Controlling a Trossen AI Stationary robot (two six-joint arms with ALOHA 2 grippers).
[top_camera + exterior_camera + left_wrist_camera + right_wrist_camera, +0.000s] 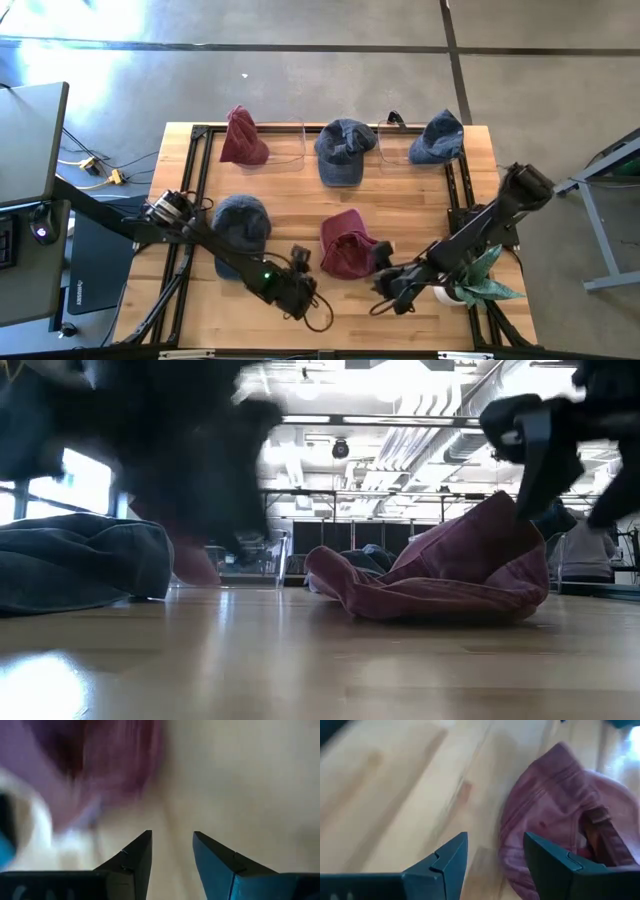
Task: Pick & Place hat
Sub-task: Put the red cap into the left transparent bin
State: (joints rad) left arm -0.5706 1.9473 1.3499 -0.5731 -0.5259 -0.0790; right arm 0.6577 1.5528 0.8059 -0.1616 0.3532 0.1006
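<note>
A dark red hat lies crumpled on the wooden table, near the middle; it also shows in the low view and the right wrist view. My right gripper is open just at the hat's near right side, its fingers slanting down over the hat's edge, and in the low view it hangs above the hat. My left gripper is open over bare wood near the front edge, left of the red hat, with nothing between its fingers. A dark blue hat lies on the table to the left.
Along the far side a red hat and two blue hats sit by clear stands. A green plant in a white pot stands at the near right corner. Black frame rails run along the table's sides.
</note>
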